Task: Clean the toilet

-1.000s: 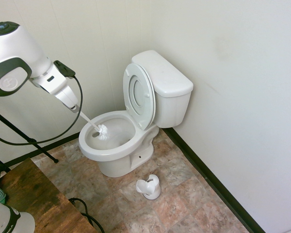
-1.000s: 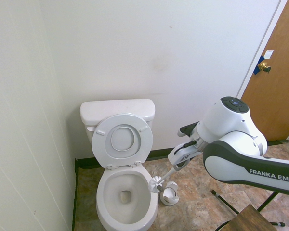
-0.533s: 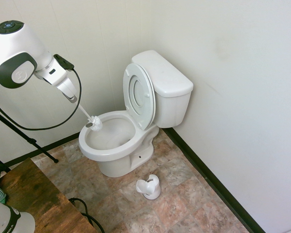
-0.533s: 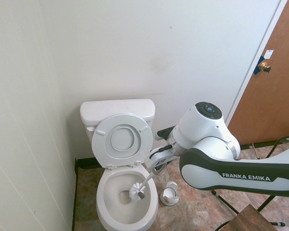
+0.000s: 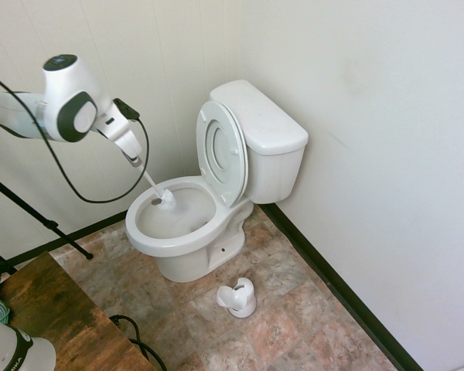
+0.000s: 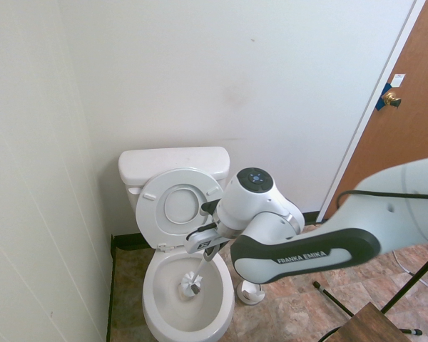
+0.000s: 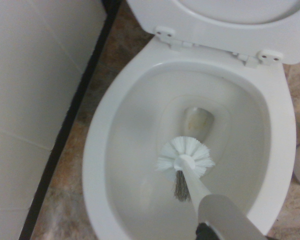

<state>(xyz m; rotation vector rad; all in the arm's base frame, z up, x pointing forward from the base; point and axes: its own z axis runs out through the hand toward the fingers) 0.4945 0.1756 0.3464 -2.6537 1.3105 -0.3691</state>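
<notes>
The white toilet point(image 5: 267, 127) stands in the corner with its seat and lid point(image 5: 223, 151) raised against the tank. My gripper point(image 5: 134, 160) hangs above the bowl's rim on the side away from the tank, shut on the handle of a white toilet brush. The handle slants down into the bowl, and the brush head point(image 5: 166, 202) is inside it. From the other side, my gripper point(image 6: 208, 249) sits just above the bowl point(image 6: 153, 313) with the brush head point(image 6: 191, 285) near the drain. In the wrist view the bristles point(image 7: 186, 156) lie against the bowl's inner wall point(image 7: 135, 150), beside the drain hole.
A small white brush holder point(image 5: 238, 297) stands on the tiled floor beside the toilet's base and also shows in the second exterior view point(image 6: 251, 292). Walls close in on two sides. A wooden table point(image 5: 54, 309) is at the lower left, a brown door point(image 6: 406, 128) at the right.
The arm has swung in over the toilet, toward the wall. The brush head moved from the bowl's rim to the middle of the bowl, near the drain.
</notes>
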